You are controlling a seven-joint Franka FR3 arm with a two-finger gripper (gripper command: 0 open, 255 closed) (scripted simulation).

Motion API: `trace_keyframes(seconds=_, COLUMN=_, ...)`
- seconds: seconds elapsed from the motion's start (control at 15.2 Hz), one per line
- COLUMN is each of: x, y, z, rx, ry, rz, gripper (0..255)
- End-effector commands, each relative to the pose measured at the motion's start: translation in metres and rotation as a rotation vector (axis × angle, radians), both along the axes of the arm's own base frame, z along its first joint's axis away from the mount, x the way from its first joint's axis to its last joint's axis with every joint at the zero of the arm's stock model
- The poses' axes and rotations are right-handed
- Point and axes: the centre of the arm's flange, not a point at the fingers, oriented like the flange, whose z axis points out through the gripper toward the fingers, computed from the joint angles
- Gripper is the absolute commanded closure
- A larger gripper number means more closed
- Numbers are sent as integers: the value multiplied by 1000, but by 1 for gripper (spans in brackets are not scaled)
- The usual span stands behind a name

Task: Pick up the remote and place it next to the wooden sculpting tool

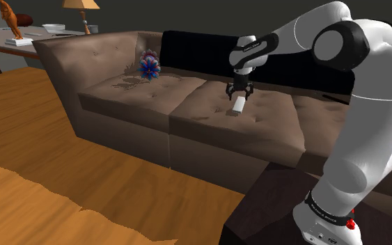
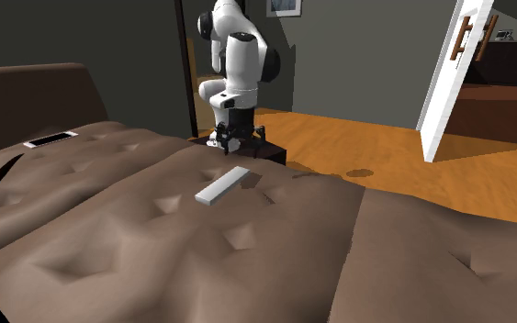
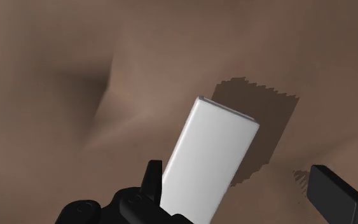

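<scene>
White remote rests on the brown sofa directly under the claw — its fingers spread apart, straddling but not pinching it, likely lined up across the narrow width for an easy squeeze

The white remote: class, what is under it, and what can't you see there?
The remote lies on the brown sofa seat cushion, its shadow falling beside it. The cushion patch right beneath it is covered by it. The gripper hangs above, open.
</scene>
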Motion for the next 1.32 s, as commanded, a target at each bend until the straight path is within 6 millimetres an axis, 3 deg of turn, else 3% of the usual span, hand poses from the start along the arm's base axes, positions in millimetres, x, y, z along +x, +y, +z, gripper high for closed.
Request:
trace_keyframes(seconds=0.0, x=8, y=-23, z=-6, rx=-4, ry=-12, rz=-57, gripper=0)
trace_keyframes(seconds=0.33, x=19, y=-78, z=-22, rx=-11, ry=-38, rz=-182, gripper=0)
trace_keyframes(seconds=0.86, x=18, y=-79, z=-62, rx=-11, ry=-38, rz=-182, gripper=0)
trace_keyframes(seconds=1.25, x=18, y=-79, z=-62, rx=-11, ry=-38, rz=-182, gripper=0)
